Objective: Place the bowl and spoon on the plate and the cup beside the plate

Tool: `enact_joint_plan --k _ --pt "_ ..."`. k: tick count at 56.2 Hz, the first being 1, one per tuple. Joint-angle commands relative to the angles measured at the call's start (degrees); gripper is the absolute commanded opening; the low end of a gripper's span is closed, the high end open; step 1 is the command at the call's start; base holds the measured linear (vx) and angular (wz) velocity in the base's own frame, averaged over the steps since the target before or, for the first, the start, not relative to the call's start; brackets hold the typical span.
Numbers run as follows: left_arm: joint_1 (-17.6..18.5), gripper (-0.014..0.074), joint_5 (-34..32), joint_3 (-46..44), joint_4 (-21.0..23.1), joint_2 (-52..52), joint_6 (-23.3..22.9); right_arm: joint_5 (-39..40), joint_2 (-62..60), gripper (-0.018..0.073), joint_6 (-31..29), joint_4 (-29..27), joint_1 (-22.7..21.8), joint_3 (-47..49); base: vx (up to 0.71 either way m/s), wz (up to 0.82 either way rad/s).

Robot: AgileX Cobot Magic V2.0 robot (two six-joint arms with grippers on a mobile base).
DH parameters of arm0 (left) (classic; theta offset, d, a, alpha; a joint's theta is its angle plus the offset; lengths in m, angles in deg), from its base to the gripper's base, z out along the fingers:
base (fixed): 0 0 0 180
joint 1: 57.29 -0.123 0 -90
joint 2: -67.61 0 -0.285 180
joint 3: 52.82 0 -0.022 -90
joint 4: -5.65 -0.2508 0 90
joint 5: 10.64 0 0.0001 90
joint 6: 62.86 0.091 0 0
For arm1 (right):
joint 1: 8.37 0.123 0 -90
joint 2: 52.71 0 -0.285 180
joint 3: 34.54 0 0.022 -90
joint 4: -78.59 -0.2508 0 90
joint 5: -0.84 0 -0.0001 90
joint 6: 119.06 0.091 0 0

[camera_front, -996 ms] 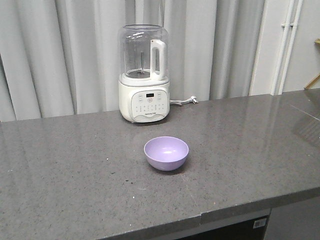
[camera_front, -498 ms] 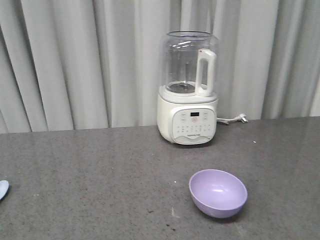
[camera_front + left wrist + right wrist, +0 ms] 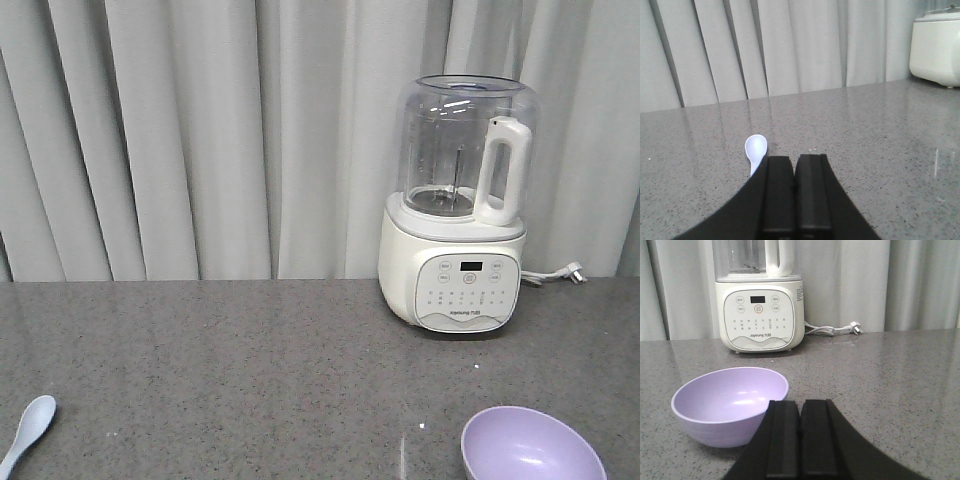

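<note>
Bowl [image 3: 531, 450] one, spoon [image 3: 27, 429] one, blender [image 3: 455, 275] one

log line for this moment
left hand shut near spoon | right hand shut near bowl | spoon, bowl on countertop | plate, cup unseen

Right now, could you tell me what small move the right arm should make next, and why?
Probably open the right gripper: its jaws are pressed shut, and the bowl sits empty on the counter just ahead of it, not yet gripped.
</note>
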Motion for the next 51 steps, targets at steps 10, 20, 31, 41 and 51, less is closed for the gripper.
enact_joint_plan --k 10,20,31,41,51 --pt "0.06 -0.0006 -4.48 -1.40 0.01 0.97 -0.44 4.81 -0.23 -0.0009 -0.23 0.42 -0.15 -0.16 0.07 0.00" --pt "0.06 -0.0006 -4.48 -1.40 0.01 0.97 -0.44 4.81 -0.23 -0.0009 -0.23 0.42 -0.15 -0.16 0.02 0.01" --pt "0.06 -0.0006 -4.48 -1.40 0.01 0.97 -0.44 4.81 -0.23 -0.0009 -0.23 0.42 -0.15 -0.16 0.00 0.00" --pt "0.06 -0.0006 -5.62 -1.79 -0.05 0.97 -0.44 5.92 -0.23 -0.0009 -0.23 0.42 -0.15 -0.16 0.00 0.00" --pt "0.06 -0.0006 -17.28 -2.07 0.38 0.97 -0.61 15.79 -0.23 -0.0009 -0.18 0.00 -0.15 -0.10 0.00 0.00"
